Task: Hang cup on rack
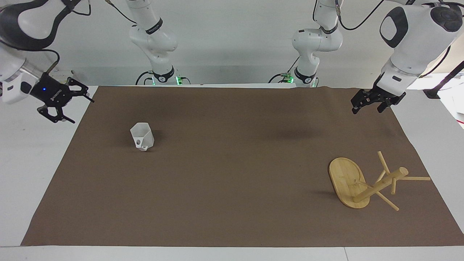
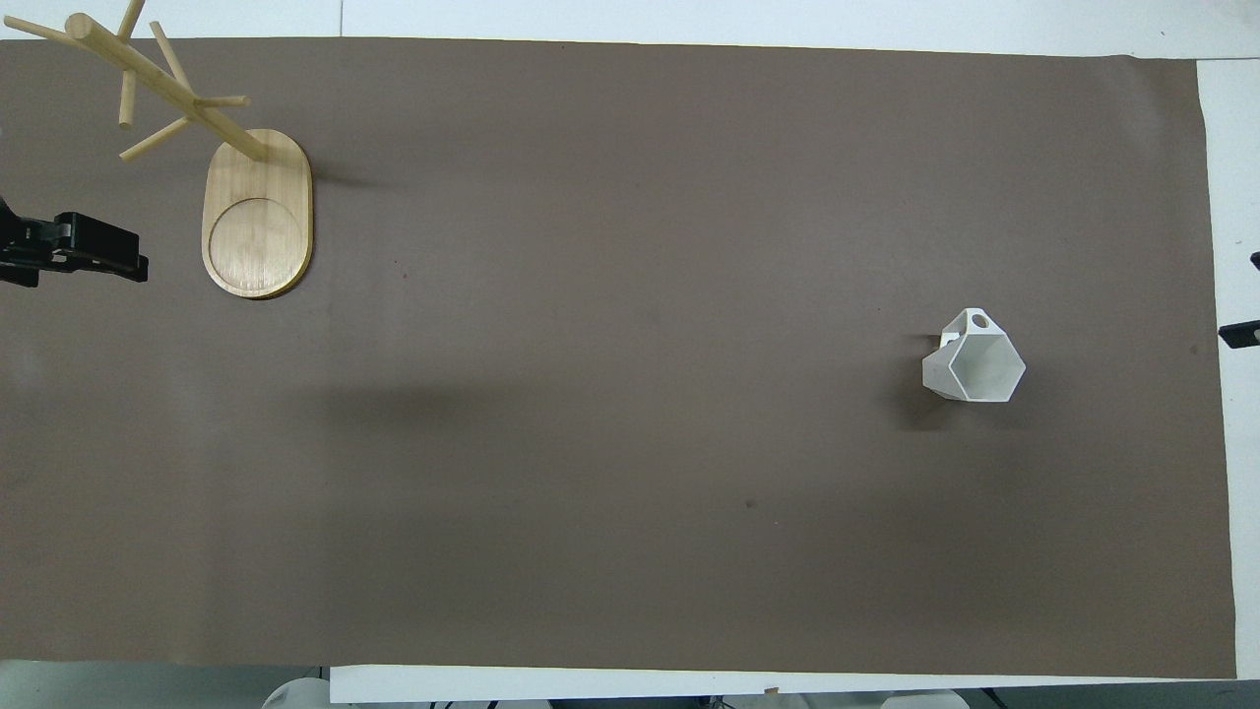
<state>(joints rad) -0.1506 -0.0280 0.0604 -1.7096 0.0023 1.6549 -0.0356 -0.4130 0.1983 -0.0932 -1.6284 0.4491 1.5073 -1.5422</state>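
Note:
The white faceted cup (image 1: 142, 136) stands upright on the brown mat toward the right arm's end, its handle loop turned away from the robots; it also shows in the overhead view (image 2: 974, 357). The bamboo rack (image 1: 366, 182) stands upright toward the left arm's end, with its oval base (image 2: 257, 225) on the mat. My right gripper (image 1: 82, 111) is open and empty, raised over the mat's edge beside the cup. Only its fingertips (image 2: 1238, 334) show in the overhead view. My left gripper (image 1: 367, 108) (image 2: 118, 258) is open and empty, waiting in the air over the mat, apart from the rack.
The brown mat (image 1: 232, 188) covers most of the white table (image 1: 32, 152). The rack's thin pegs (image 1: 417, 178) stick out toward the mat's edge at the left arm's end.

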